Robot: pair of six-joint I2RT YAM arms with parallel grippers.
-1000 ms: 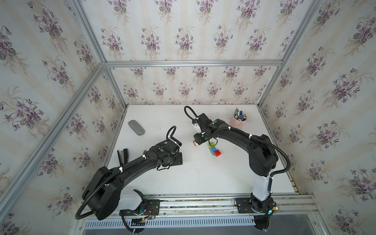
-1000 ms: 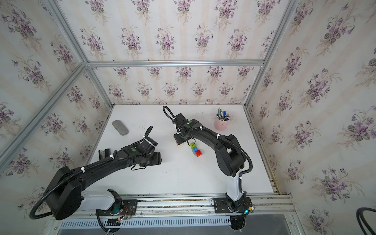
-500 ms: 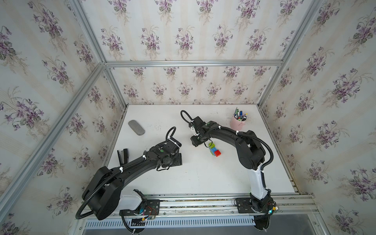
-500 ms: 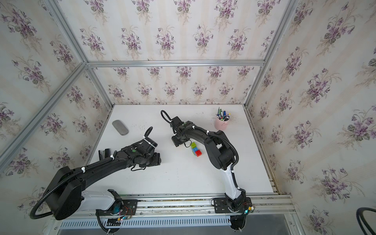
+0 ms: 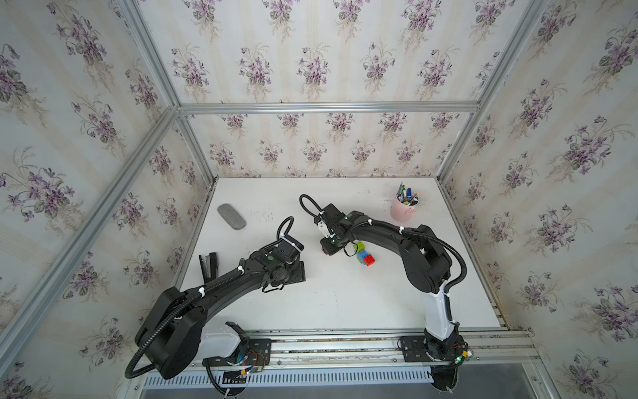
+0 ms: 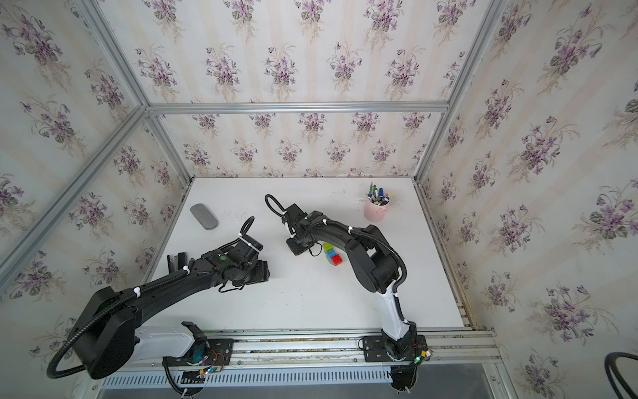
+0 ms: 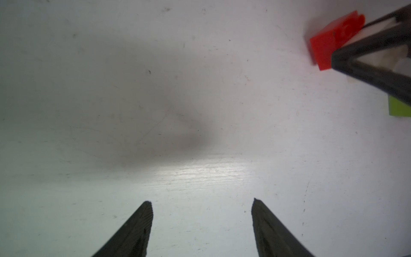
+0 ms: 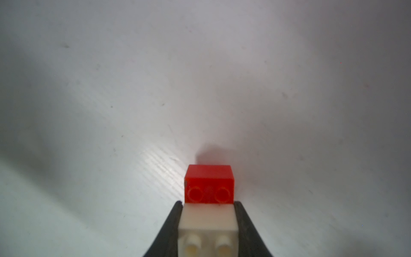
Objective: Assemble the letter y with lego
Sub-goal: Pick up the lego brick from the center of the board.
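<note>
Now we see the right fingers [image 8: 246,227] clenched on a small white studded plastic brick [image 8: 208,219], low in the right wrist view, with a small red plastic brick [image 8: 209,184] touching its far end. Mid-frame in both top views, a joined row of lime green, blue and red bricks [image 5: 364,254] lies on the white bench [image 5: 345,304]. The left fingers [image 7: 133,229] stand released over the bench.
</note>
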